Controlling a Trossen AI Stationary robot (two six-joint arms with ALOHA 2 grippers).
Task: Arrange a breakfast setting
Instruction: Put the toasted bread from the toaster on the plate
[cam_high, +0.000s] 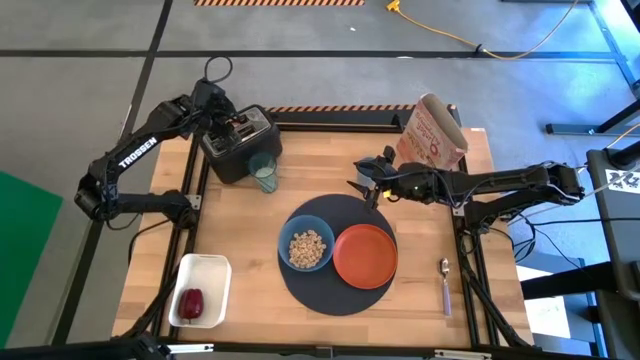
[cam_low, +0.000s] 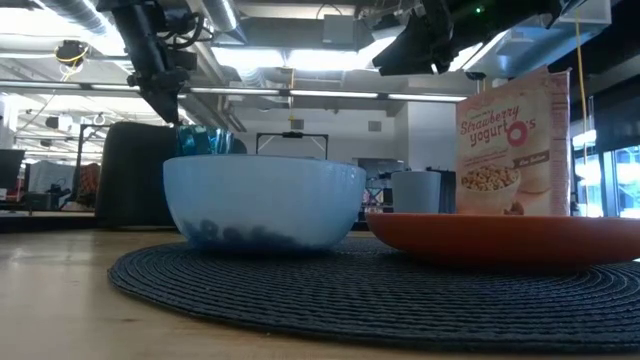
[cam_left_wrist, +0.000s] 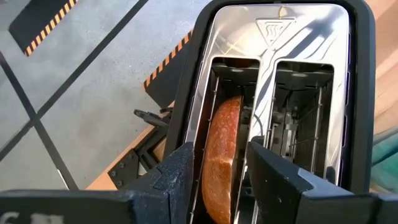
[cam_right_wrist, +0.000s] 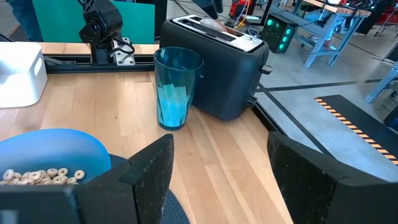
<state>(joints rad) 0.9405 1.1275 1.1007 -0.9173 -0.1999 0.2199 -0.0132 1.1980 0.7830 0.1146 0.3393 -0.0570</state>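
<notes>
The round toasted bread (cam_left_wrist: 221, 155) stands on edge in one slot of the black toaster (cam_high: 240, 143) at the table's far left. My left gripper (cam_high: 237, 125) is above the toaster, pointing down, open, with one finger on each side of the bread (cam_left_wrist: 219, 155). I see no touch. My right gripper (cam_high: 362, 182) is open and empty above the far edge of the dark blue-grey mat (cam_high: 330, 300). On the mat stand the blue bowl (cam_high: 307, 248), with cereal in it, and the orange plate (cam_high: 365, 255). The teal glass (cam_high: 264, 172) stands beside the toaster.
The red-and-white cereal box (cam_high: 432, 130) stands at the far right. The purple-handled spoon (cam_high: 445, 285) lies right of the mat. A white tray (cam_high: 205, 270) at the near left holds the dark-red fruit (cam_high: 190, 302). Bare wood lies between the glass and the mat.
</notes>
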